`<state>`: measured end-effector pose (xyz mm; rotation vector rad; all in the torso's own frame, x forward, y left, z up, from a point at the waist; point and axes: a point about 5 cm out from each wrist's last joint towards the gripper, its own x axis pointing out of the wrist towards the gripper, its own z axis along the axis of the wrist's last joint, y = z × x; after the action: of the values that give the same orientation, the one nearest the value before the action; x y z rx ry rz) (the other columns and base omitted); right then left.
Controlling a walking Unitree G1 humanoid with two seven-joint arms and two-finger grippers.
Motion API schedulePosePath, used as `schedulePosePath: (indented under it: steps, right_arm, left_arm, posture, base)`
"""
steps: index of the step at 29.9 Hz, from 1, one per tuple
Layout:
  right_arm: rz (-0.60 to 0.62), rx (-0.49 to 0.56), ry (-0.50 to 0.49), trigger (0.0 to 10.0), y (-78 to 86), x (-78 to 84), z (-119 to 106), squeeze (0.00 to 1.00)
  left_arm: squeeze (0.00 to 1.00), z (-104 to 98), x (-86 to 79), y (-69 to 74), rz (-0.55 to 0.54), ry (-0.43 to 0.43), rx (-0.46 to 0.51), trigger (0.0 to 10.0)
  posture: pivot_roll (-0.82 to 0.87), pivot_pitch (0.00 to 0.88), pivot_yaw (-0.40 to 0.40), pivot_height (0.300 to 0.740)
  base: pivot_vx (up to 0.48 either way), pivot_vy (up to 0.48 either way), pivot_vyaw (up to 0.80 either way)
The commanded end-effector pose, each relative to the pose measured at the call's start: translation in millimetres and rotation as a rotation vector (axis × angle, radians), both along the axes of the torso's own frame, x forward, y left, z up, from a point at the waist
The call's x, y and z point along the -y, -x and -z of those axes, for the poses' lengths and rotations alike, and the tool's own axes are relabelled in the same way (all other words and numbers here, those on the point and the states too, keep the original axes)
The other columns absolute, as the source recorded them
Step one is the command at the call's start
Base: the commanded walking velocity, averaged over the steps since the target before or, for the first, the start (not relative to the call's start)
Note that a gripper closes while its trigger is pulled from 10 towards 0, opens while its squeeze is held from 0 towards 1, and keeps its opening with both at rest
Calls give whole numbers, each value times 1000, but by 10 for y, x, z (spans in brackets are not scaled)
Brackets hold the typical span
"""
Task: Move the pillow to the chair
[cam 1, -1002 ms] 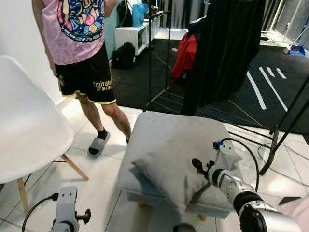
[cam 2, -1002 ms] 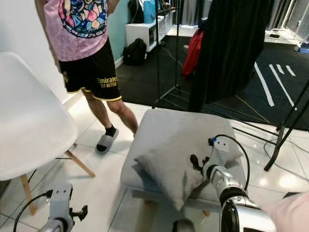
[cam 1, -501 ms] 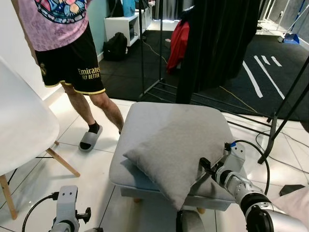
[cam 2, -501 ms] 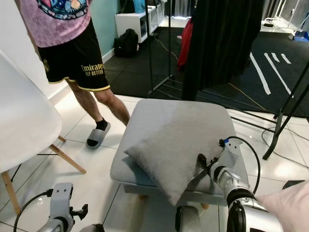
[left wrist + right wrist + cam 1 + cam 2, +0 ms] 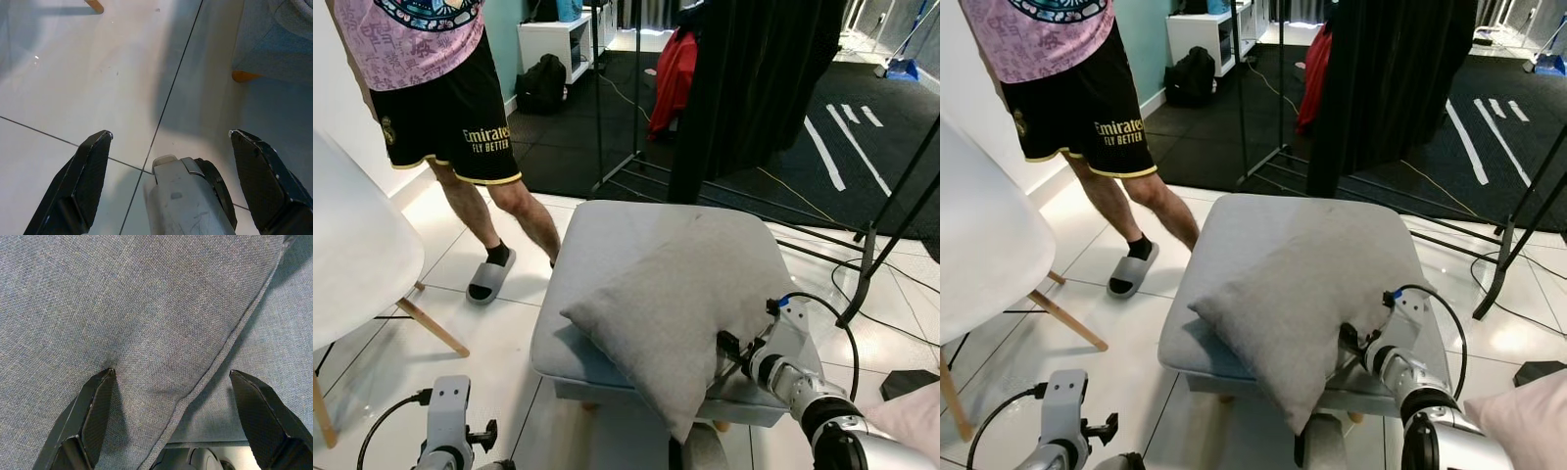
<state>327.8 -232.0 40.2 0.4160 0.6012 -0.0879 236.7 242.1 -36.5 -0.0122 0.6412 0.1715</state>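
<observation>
We seem to be in a lived-in home room: glossy white floor tiles (image 5: 499, 333), a grey ottoman (image 5: 607, 245), a white chair (image 5: 352, 264), a clothes rack (image 5: 636, 88) hung with dark garments, and a white shelf unit (image 5: 548, 39).

right end effector (image 5: 732, 350) pushed lower against pillow (image 5: 677, 311) edge, person (image 5: 440, 108) still standing nearby

The right claw (image 5: 171, 382) reaches forward, fingers spread wide. The left claw (image 5: 168, 142) hangs low, fingers likewise apart.
</observation>
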Motion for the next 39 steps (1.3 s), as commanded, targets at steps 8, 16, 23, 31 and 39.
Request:
schedulePosePath:
  steps: [8, 16, 23, 31, 39]
  right_arm:
    - [-16, -68, -27, 10000, 83, -114, 140, 0]
    - [34, -149, 30, 10000, 208, 74, 222, 0]
    - [106, -66, -158, 10000, 200, 91, 190, 0]
    - [173, 15, -342, 10000, 178, 97, 141, 0]
    - [205, -4, -366, 10000, 236, 88, 211, 0]
  left_arm:
    - [0, 13, -43, 45, -11, -5, 1, 10000]
    - [0, 10, -52, 49, -4, -7, 2, 10000]
    - [0, 11, -47, 49, 10, -8, 1, 10000]
    - [0, 6, -49, 45, 11, -7, 4, 10000]
    - [0, 6, -46, 43, 14, -7, 4, 10000]
  posture:
    - [-104, 69, -27, 434]
    - [-114, 82, -21, 404]
    - [-114, 88, -16, 374]
    - [-116, 92, -13, 344]
    - [-109, 99, -17, 320]
  base:
    - [0, 0, 0]
    - [0, 0, 0]
    - [0, 0, 0]
    - [0, 0, 0]
    - [0, 0, 0]
